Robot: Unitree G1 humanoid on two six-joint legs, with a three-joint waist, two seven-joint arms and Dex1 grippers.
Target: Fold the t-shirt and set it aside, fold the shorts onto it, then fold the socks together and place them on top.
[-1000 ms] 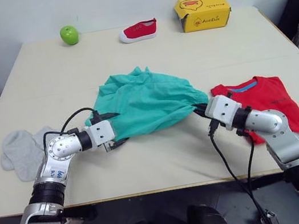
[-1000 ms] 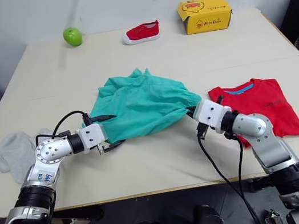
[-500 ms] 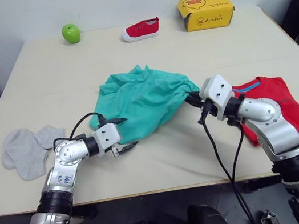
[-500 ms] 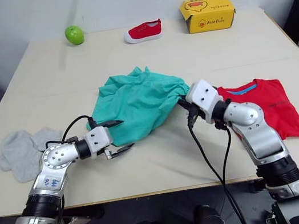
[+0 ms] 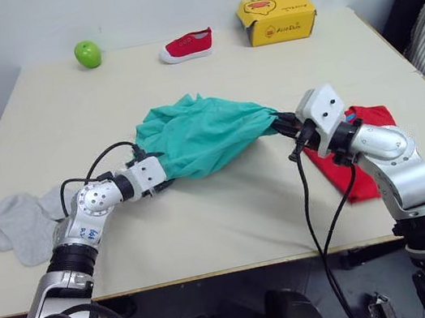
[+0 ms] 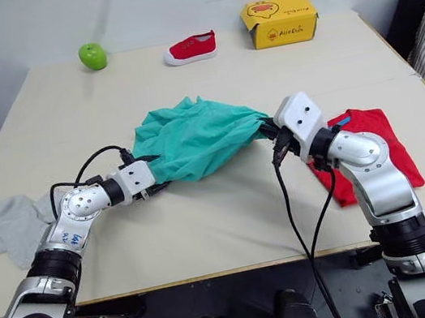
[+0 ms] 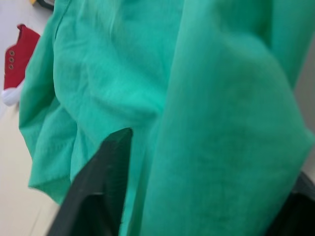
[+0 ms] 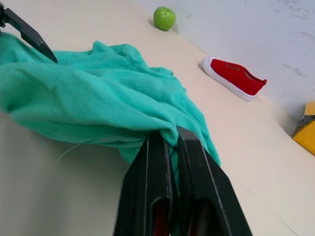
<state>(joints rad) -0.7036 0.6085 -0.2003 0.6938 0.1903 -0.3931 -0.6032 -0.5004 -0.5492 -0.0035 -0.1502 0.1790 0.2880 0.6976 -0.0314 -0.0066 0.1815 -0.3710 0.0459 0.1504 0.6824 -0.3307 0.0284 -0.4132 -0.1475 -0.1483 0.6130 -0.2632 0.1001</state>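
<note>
The crumpled teal soft-fabric shorts (image 5: 200, 135) stretch lengthwise across the beige surface (image 5: 232, 221), left to right. The right end effector (image 5: 282, 123) is clamped on their right end. The left end effector (image 6: 153, 182), fingers parted around fabric, meets their left end.

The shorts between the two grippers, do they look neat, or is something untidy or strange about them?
The shorts are bunched and wrinkled, not flat. The right gripper is shut on one edge, pulling the cloth into a stretched point. The left gripper has cloth between its open fingers. Nothing looks torn.
</note>
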